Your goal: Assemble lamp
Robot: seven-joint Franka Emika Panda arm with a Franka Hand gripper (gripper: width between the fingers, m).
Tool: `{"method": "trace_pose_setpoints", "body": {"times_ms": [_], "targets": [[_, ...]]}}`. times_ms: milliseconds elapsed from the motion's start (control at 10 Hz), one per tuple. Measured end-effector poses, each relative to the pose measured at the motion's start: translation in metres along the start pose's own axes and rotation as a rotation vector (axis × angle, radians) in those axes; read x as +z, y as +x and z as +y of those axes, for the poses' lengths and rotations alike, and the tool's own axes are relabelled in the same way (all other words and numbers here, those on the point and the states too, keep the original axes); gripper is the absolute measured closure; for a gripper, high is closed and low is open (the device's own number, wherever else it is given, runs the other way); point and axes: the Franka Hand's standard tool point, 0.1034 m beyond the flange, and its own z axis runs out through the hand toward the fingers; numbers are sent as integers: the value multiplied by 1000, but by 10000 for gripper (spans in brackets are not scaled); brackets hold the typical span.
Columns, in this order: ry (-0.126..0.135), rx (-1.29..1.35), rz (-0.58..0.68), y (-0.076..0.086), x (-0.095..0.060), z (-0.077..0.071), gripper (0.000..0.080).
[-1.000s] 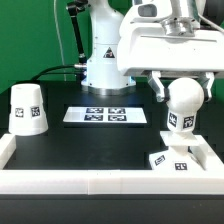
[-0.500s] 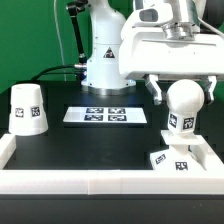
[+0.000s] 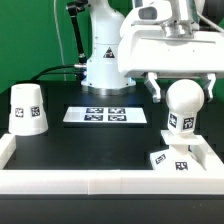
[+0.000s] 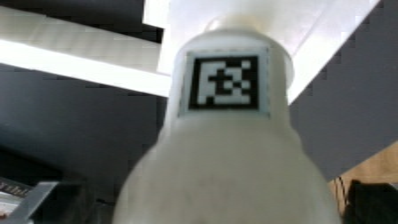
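Note:
The white ball bulb (image 3: 183,104) stands upright with its neck in the low square base (image 3: 181,161) at the front on the exterior view's right. My gripper (image 3: 184,90) hangs over it, open, one finger on each side of the ball with a narrow gap. In the wrist view the bulb (image 4: 228,140) with its tag fills the picture and dark fingers (image 4: 370,200) show at the edges. The tapered shade (image 3: 27,108) stands alone at the exterior view's left.
The marker board (image 3: 105,115) lies flat mid-table. The arm's white pedestal (image 3: 104,62) stands behind it. A white raised wall (image 3: 90,182) borders the black table along the front and sides.
The two fingers have moved slightly apart from the bulb's sides. The bulb stays upright on the base; the shade has not moved.

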Motion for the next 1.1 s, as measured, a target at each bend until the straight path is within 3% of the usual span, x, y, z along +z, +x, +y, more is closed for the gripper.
{"method": "trace_pose_setpoints", "body": {"times_ms": [700, 1100], "targets": [[6, -2, -28, -5, 1, 3, 100], [104, 25, -270, -7, 6, -5, 100]]}}
